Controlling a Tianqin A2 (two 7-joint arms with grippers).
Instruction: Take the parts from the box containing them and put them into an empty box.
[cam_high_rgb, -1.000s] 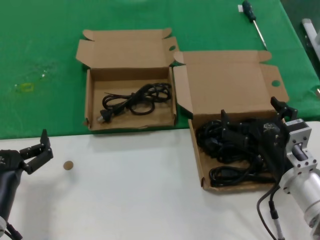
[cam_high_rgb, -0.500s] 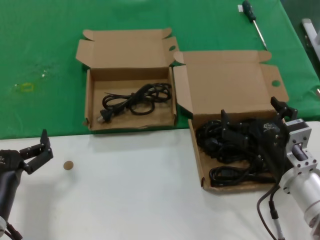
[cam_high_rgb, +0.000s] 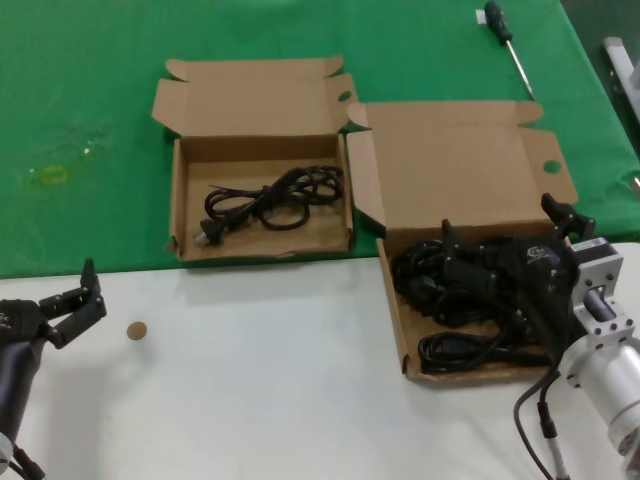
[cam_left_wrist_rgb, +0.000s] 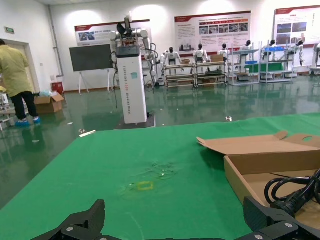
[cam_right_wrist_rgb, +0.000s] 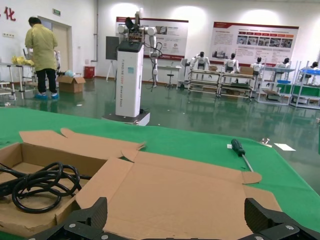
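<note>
**Right claw held above the cords, grasp not yet made**

We have the right gripper (cam_high_rgb: 505, 240) hovering over the big box (cam_high_rgb: 395, 300) at about 4 o'clock in the head view, its fingers spread wide over the heap of cords (cam_high_rgb: 450, 290). The claw looks released: the fingertips are spread left and right, both above the far wall, and nothing is pinched between them. The small box (cam_high_rgb: 178, 200), at 10 o'clock, already holds one cord (cam_high_rgb: 265, 197) lying flat on its floor, so we judge the transfer partly done, with several bundles left.

The step in hand is the pick. Next we need to close on one bundle only, lift it free of its tangled neighbours, then carry it toward 9 o'clock over the shared box walls.

The left gripper (cam_high_rgb: 70, 305) waits at 8 o'clock above the white table (cam_high_rgb: 260, 380), fingers apart and empty. A screwdriver (cam_high_rgb: 508, 40) lies at 1 o'clock on the green cloth (cam_high_rgb: 80, 90), untouched.
</note>
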